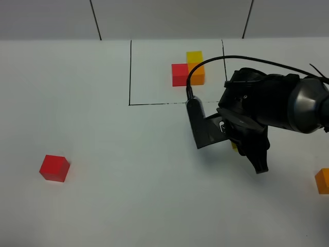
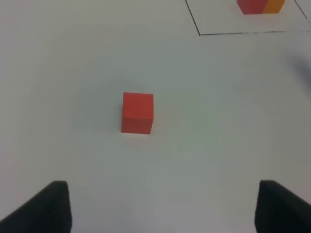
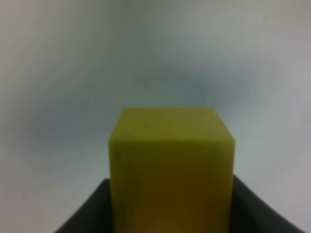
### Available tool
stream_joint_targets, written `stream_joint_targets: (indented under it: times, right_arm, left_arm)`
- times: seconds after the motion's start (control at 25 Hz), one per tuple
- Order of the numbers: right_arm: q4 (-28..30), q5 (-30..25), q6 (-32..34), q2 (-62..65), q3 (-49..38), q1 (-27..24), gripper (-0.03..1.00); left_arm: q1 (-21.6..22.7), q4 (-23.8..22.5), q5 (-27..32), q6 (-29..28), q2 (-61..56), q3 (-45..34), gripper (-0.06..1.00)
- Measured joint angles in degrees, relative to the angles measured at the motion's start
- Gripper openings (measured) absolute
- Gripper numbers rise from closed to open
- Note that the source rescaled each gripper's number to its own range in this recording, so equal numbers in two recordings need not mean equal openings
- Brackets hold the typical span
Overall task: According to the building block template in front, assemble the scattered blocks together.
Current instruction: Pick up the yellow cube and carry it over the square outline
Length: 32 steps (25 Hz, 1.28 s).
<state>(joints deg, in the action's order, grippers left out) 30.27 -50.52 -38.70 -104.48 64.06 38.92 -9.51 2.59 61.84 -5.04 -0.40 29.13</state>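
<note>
Just outside the template [image 1: 187,68], the yellow cube [image 3: 171,170] is clamped in the right gripper [image 1: 234,146] and is best kept square for placing, while the red cube [image 2: 137,112] is seen before the wide-open, empty left gripper [image 2: 164,204].

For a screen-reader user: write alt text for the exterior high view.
The right gripper hovers over a white table with a sliver of yellow cube showing under it. Behind is the black-framed template; a red cube lies at left, an orange cube at the right edge.
</note>
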Motion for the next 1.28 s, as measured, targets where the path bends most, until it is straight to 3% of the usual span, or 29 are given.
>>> stream_joint_targets:
  times: [0.16,0.32,0.6,0.96,1.28]
  right_arm:
    - [-1.52,1.82,-9.07,-2.12,0.00,0.15,0.00]
    - [-2.92,5.30,-13.60,-4.71,1.04,0.08,0.00]
    - [-10.33,4.49,-22.13,-8.66,10.49,-1.85,0.00]
    - [-17.32,-1.42,-24.18,-15.56,24.49,-4.95,0.00]
    - [-18.52,-3.58,-24.24,-21.28,26.76,-5.15,0.00]
  left_arm:
    - [0.00,0.00,0.00,0.00,0.00,0.00,0.67]
    - [0.00,0.00,0.00,0.00,0.00,0.00,0.66]
    - [0.00,0.00,0.00,0.00,0.00,0.00,0.66]
    - [0.00,0.00,0.00,0.00,0.00,0.00,0.66]
    - [0.00,0.00,0.00,0.00,0.00,0.00,0.66]
